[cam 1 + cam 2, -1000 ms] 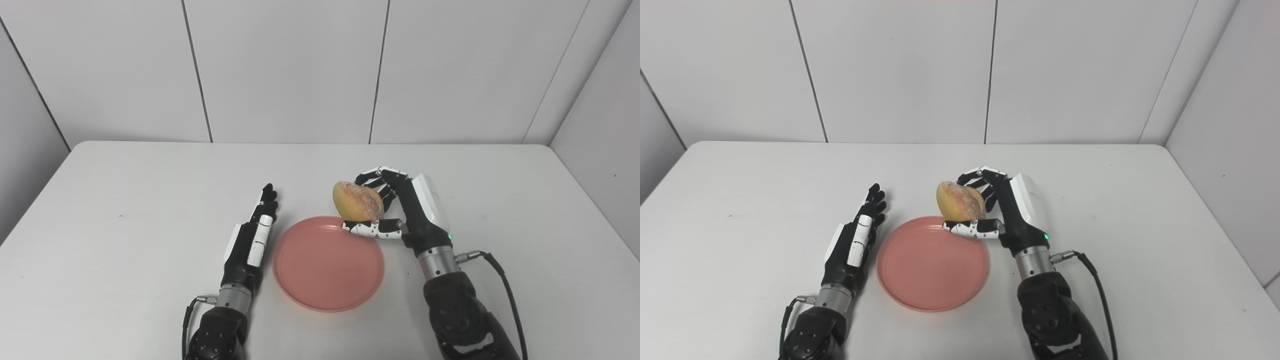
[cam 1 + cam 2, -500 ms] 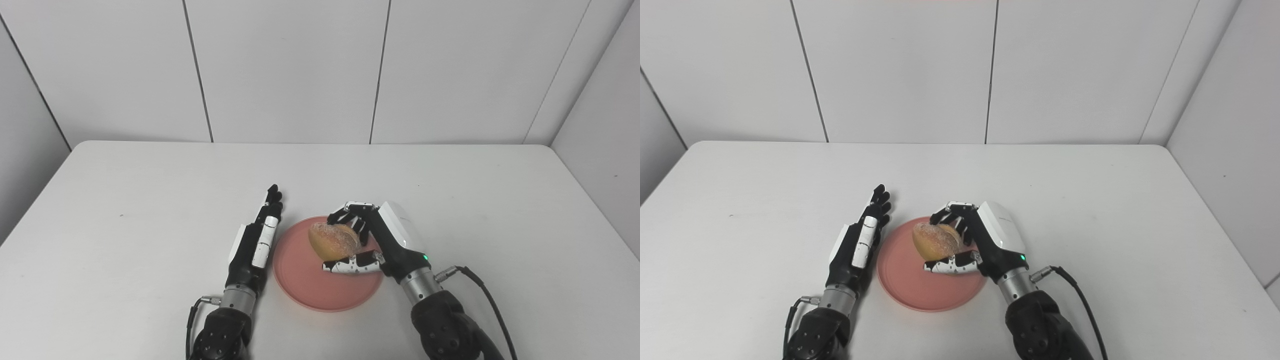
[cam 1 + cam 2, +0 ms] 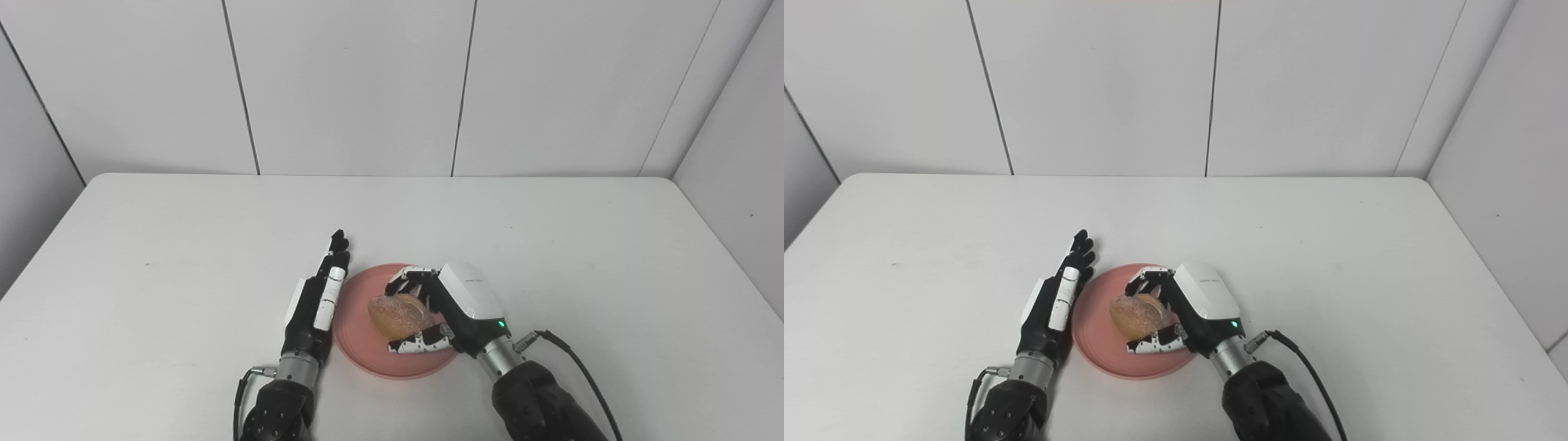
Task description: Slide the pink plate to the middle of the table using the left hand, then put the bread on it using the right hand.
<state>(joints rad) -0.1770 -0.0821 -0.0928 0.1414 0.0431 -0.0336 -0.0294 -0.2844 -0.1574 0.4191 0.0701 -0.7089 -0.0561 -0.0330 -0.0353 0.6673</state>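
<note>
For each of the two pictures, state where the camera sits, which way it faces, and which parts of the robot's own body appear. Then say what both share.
Left eye view: on the head, left side, looking down at the table; both forearms, left hand and right hand show.
Right eye view: beside it, facing the same way; same body parts, everything shifted left in the picture.
Shared: the pink plate and the bread, gripped by the right hand over the plate.

No readable text; faint print on right hand (image 3: pixel 1195 304) back too small to read.
</note>
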